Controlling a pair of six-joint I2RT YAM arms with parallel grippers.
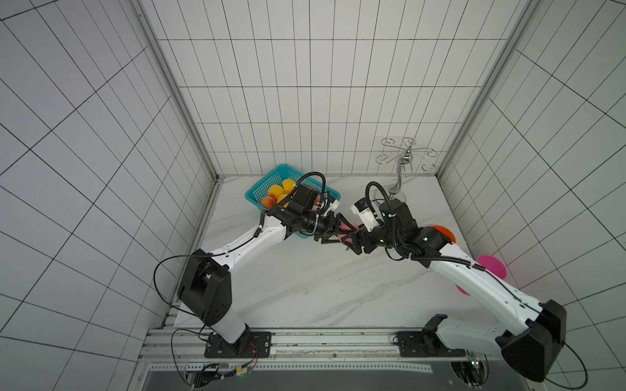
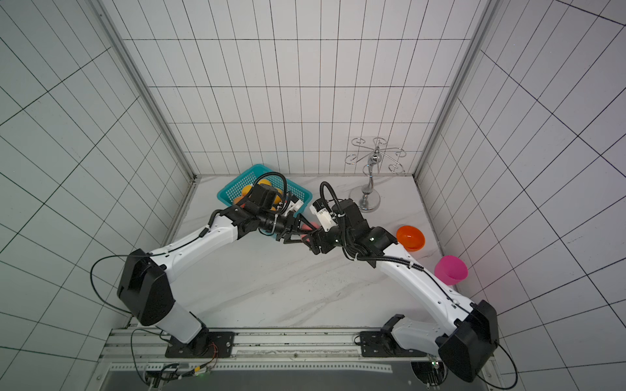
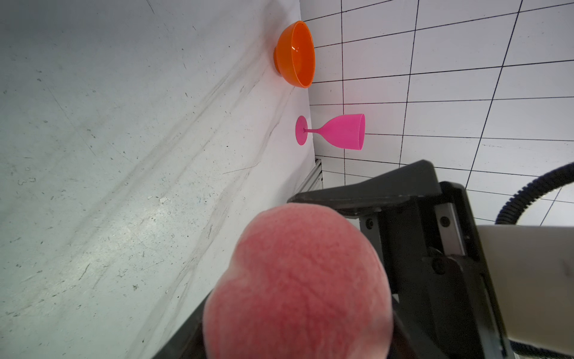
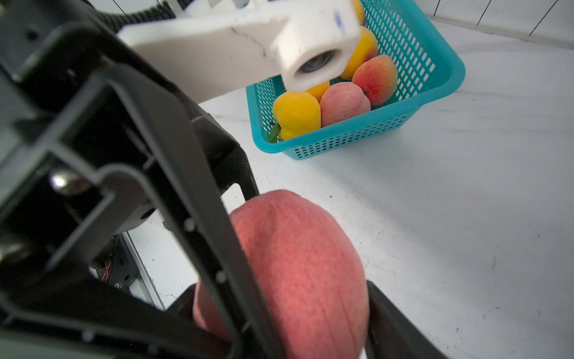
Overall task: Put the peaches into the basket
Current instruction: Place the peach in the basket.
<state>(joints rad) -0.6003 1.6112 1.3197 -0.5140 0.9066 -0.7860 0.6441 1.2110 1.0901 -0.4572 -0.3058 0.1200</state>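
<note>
The left gripper [image 1: 340,232] clamps a round, fuzzy pink-red toy peach [image 3: 298,279] over the white marbled tabletop [image 4: 435,217]. The right gripper [image 1: 354,240] flanks the same fruit; whether it grips, I cannot tell. Nearby, the teal perforated plastic basket [image 4: 357,136] holds yellow and pink-orange peaches [image 4: 296,113].

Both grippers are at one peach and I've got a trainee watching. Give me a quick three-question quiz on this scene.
1. Fill in: near the orange bowl, by the wall, stands a pink ____.
2. True or false: the basket holds no fruit yet.
3. Where is the pink peach?
A) inside the basket
B) between the left gripper and the right gripper, outside the basket
C) in the orange bowl

Key
1. goblet
2. False: several peaches already lie in it.
3. B
</note>
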